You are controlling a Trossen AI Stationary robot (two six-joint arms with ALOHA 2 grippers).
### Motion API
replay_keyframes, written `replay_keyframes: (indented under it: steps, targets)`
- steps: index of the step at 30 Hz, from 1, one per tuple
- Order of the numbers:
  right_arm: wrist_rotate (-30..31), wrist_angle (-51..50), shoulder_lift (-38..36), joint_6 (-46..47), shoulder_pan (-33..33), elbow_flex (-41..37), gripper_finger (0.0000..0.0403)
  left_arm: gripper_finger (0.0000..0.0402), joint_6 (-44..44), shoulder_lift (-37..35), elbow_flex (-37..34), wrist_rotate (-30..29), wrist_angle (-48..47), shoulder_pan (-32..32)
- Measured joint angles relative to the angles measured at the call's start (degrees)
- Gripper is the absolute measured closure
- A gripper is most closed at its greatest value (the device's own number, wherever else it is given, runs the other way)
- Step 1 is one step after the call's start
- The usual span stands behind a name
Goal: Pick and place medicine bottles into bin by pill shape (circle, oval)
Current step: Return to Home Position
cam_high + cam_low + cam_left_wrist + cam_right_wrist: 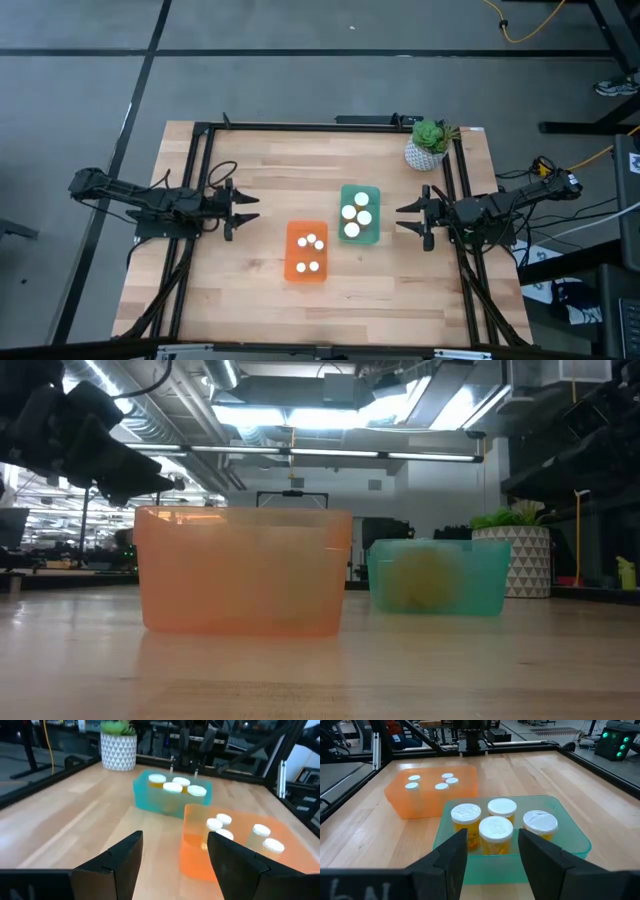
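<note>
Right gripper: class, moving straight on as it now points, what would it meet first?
Most likely the teal bin, at its near wall; the open right gripper faces it head-on, though height is unclear.

Bright strip lights (pixel 275 415) hang under exposed ceiling ducts (pixel 150 426); grey floor (pixel 300 60) surrounds the wooden table (pixel 250 300).

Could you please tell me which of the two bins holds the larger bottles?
The teal bin, the one nearer the plant pot: its four bottles are clearly wider than the five small bottles in the orange bin.
</note>
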Motion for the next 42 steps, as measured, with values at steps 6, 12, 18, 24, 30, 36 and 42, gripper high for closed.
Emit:
replay_keyframes:
  steps: [6, 12, 18, 24, 30, 36, 42]
  targets:
    - [0.0, 0.0, 0.0, 0.0, 0.0, 0.0, 0.0226, 0.0185, -2.7, 0.0, 0.0, 0.0, -0.3, 0.0]
    - [0.0, 0.0, 0.0, 0.0, 0.0, 0.0, 0.0226, 0.0185, -2.8, 0.0, 0.0, 0.0, -0.3, 0.0]
    - [0.0, 0.0, 0.0, 0.1, 0.0, 0.0, 0.0226, 0.0185, -2.8, 0.0, 0.0, 0.0, -0.2, 0.0]
    - [0.0, 0.0, 0.0, 0.0, 0.0, 0.0, 0.0226, 0.0185, -2.8, 0.0, 0.0, 0.0, -0.2, 0.0]
    - [0.0, 0.0, 0.0, 0.0, 0.0, 0.0, 0.0226, 0.0185, -2.8, 0.0, 0.0, 0.0, -0.2, 0.0]
    - [0.0, 0.0, 0.0, 0.0, 0.0, 0.0, 0.0226, 0.0185, -2.8, 0.0, 0.0, 0.0, -0.2, 0.0]
    - [0.0, 0.0, 0.0, 0.1, 0.0, 0.0, 0.0226, 0.0185, -2.8, 0.0, 0.0, 0.0, -0.2, 0.0]
